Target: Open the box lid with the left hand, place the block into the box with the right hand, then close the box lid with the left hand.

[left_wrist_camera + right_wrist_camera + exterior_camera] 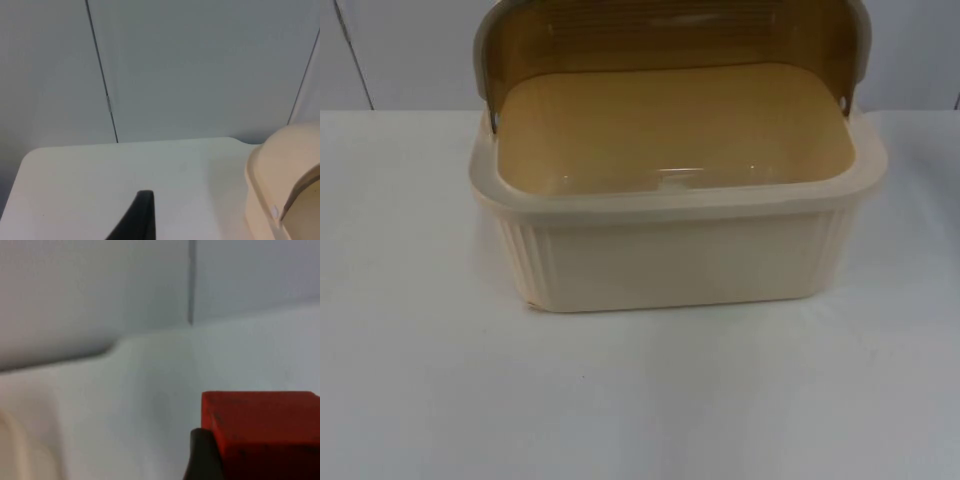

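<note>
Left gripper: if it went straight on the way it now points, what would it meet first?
Probably the bare white table, then the grey partition wall beyond its edge. The left gripper's fingertip aims past the cream box, which stands off to one side with its lid up. Depth is unclear.

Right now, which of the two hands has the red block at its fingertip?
The right hand: the red block sits against its black fingertip. The left hand has only bare table before it.
</note>
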`<move>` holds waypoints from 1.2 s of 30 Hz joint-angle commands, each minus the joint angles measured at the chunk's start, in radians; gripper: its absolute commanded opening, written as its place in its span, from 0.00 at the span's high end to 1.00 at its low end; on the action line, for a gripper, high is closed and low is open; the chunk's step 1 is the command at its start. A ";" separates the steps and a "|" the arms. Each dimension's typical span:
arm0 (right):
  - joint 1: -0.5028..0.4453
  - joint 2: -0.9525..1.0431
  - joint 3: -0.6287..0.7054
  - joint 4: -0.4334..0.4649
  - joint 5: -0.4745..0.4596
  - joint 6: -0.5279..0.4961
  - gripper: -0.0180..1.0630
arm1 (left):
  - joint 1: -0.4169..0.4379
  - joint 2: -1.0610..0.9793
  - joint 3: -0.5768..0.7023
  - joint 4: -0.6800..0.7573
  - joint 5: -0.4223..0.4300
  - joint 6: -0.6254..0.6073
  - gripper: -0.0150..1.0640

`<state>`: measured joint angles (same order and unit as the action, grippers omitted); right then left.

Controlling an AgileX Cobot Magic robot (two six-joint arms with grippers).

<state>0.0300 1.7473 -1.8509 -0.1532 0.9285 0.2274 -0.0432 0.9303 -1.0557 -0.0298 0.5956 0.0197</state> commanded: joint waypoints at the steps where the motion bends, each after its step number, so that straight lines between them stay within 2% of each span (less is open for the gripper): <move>1: 0.049 -0.019 -0.088 -0.028 0.008 0.004 0.98 | 0.001 -0.003 0.004 -0.015 -0.002 0.001 0.01; 4: 0.122 -0.019 -0.209 -0.028 0.008 0.004 0.98 | 0.001 -0.003 0.004 -0.015 -0.002 0.001 0.01; 5: 0.122 -0.019 -0.209 -0.028 0.008 0.004 0.98 | 0.001 -0.003 0.004 -0.015 -0.002 0.001 0.01; 8: 0.205 -0.019 -0.303 -0.028 0.010 -0.037 0.98 | 0.001 -0.003 0.004 -0.015 -0.002 0.001 0.01; 11: 0.262 -0.021 -0.331 -0.028 0.012 -0.073 0.98 | 0.001 -0.003 0.004 -0.015 -0.002 0.001 0.01; 18: 0.441 -0.060 -0.329 -0.027 -0.036 -0.130 0.98 | 0.001 -0.003 0.004 -0.015 -0.002 0.001 0.01; 24: 0.550 -0.076 -0.329 -0.019 -0.102 -0.145 0.98 | 0.001 -0.003 0.004 -0.011 -0.002 0.001 0.01; 30: 0.597 -0.076 -0.326 -0.001 -0.133 -0.157 0.98 | 0.001 -0.003 0.004 -0.009 -0.002 0.001 0.01; 33: 0.599 -0.085 -0.278 0.052 -0.165 -0.175 0.98 | 0.001 -0.003 0.004 -0.009 -0.002 0.001 0.01; 36: 0.599 -0.100 -0.224 0.055 -0.177 -0.175 0.98 | 0.001 -0.003 0.004 -0.009 -0.002 0.001 0.01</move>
<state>0.6234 1.6650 -2.0994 -0.1056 0.7785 0.0627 -0.0432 0.9303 -1.0557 -0.0298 0.5956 0.0197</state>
